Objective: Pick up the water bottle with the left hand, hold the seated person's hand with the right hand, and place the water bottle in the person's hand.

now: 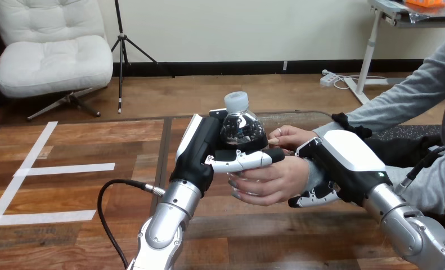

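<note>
A clear water bottle (242, 128) with a white cap stands upright above the middle of the table. My left hand (200, 152) is shut on it from the left, with the thumb lying across its front. The person's nearer hand (268, 181) cups the bottle's lower part, fingers curled round it. The person's farther hand (290, 136) touches the bottle's right side. My right hand (344, 163) lies over the wrist of the nearer hand, its fingers (315, 198) curled beneath it. The bottle's base is hidden behind the person's fingers.
The wooden table (96, 135) has a dark seam running front to back just left of my left arm. White tape strips (68, 168) lie on its left part. The person's grey-sleeved arms come in from the right edge.
</note>
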Controlling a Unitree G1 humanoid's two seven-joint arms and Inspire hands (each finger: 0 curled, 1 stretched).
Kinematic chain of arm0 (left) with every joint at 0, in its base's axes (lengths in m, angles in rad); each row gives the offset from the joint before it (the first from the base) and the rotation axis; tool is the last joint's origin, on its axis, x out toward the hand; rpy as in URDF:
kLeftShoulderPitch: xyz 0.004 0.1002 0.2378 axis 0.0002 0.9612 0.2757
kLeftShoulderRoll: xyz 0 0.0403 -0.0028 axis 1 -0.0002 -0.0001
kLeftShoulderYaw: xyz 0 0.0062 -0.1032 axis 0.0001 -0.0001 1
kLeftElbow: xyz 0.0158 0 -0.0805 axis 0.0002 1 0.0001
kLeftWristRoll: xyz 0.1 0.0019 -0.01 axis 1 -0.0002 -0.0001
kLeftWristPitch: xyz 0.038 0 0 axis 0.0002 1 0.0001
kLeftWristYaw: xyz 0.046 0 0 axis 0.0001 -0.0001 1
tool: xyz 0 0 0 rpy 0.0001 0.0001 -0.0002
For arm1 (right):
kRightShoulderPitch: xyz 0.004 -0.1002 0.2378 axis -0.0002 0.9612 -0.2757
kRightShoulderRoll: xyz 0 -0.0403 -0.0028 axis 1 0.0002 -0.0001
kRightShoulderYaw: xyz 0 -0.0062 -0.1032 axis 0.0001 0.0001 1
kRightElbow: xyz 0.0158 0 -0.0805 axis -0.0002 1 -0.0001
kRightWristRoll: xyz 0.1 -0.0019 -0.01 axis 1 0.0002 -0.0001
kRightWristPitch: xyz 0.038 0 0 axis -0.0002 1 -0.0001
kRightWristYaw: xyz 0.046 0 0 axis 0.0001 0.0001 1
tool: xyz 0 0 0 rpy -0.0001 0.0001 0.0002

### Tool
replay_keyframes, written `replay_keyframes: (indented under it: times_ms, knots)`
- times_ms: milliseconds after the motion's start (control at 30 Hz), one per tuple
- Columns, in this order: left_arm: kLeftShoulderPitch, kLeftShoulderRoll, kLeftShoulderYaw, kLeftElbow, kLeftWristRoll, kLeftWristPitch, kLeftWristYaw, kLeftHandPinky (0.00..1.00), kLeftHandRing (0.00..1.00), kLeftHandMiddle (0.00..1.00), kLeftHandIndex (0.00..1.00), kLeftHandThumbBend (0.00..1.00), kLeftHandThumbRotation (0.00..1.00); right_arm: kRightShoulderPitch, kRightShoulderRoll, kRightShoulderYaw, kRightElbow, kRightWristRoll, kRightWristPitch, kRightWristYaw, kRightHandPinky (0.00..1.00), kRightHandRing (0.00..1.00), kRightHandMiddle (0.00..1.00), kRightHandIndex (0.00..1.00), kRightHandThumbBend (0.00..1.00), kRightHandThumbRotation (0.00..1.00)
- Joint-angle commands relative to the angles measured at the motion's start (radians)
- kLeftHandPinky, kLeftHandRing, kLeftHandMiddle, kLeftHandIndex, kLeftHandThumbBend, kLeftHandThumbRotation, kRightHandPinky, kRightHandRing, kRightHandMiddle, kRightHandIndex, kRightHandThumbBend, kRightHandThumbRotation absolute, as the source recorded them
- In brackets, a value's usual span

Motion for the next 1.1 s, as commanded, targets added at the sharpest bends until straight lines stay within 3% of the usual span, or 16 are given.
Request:
replay_keyframes:
  times_ms: [0, 1067]
  knots:
    - [-0.072, -0.020, -0.015, -0.025, -0.011, -0.019, -0.015, 0.24, 0.29, 0.34, 0.34, 0.73, 0.00, -0.077, -0.011, -0.036, -0.064, 0.033, 0.000, -0.023, 0.14, 0.18, 0.24, 0.26, 0.75, 0.00]
    - [-0.062, -0.047, -0.015, -0.035, -0.060, -0.008, -0.058, 0.24, 0.29, 0.34, 0.34, 0.75, 0.00, -0.070, -0.014, -0.040, -0.078, 0.039, 0.019, -0.008, 0.14, 0.19, 0.25, 0.26, 0.75, 0.00]
